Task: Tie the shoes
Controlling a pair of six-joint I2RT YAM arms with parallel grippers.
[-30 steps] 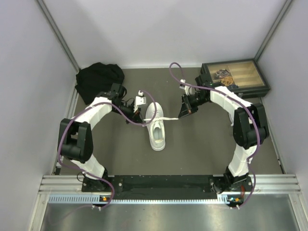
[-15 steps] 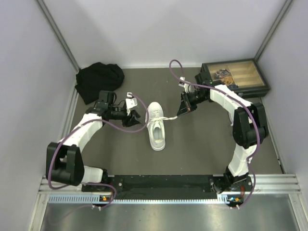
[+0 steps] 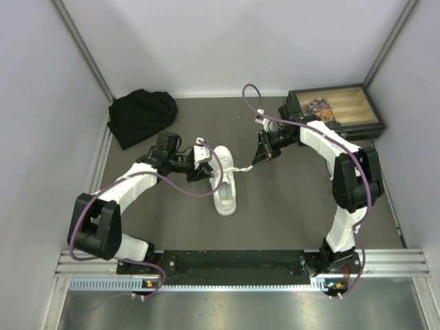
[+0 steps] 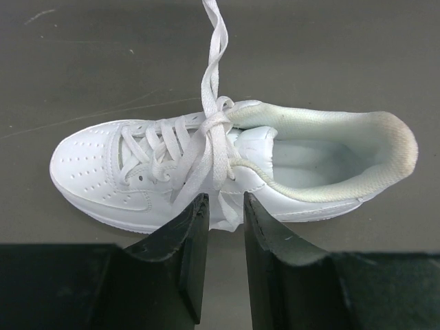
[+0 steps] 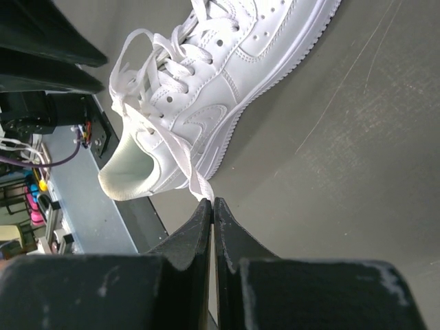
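Note:
One white low-top sneaker lies on the dark mat, toe toward the back. It also shows in the left wrist view and the right wrist view. My right gripper is shut on the end of a white lace, which runs slack rightward from the shoe's crossed knot. My left gripper is open, low at the shoe's left side. A loose lace end hangs down the side right at the gap between its jaws, not clamped.
A black cloth bundle lies at the back left. A dark box with a wooden tray stands at the back right. Grey walls close in the mat on three sides. A metal rail runs along the near edge.
My left gripper swung left away from the shoe, then came back to its left side. My right gripper stayed nearly still and kept its hold on the lace.

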